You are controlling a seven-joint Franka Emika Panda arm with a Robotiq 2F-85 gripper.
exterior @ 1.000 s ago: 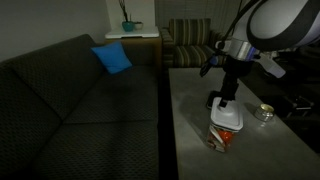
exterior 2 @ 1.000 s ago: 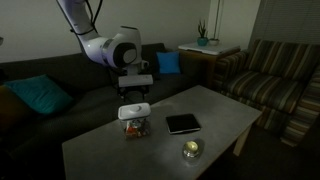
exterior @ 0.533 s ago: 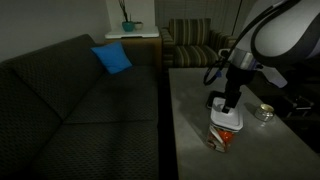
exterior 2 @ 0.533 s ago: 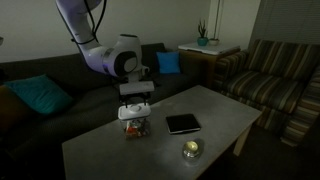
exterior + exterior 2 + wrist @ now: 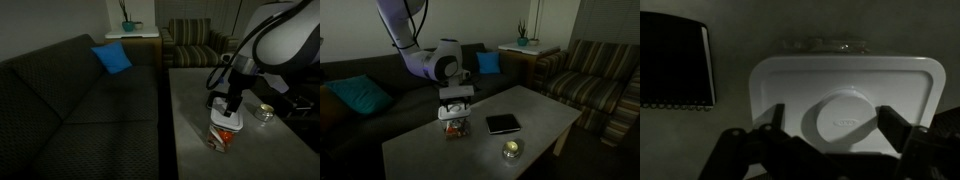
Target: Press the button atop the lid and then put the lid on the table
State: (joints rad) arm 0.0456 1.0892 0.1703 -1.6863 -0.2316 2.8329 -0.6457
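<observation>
The white lid [image 5: 790,85] sits on a clear container with red contents, which stands on the grey table [image 5: 195,90]. The lid also shows in both exterior views [image 5: 226,121] [image 5: 453,110]. A round raised button [image 5: 845,118] sits in its middle. My gripper [image 5: 833,122] is open, with one finger on each side of the button, just above the lid. In both exterior views the gripper [image 5: 230,110] [image 5: 456,99] hangs straight over the container.
A black spiral notebook [image 5: 503,123] [image 5: 670,65] lies next to the container. A small shiny dish [image 5: 264,112] [image 5: 511,149] sits nearer the table's end. A dark sofa [image 5: 70,100] runs along the table, and a striped armchair [image 5: 590,80] stands at its end.
My gripper has come down and shifted slightly over the container, closer to the lid. The lid and container have not moved.
</observation>
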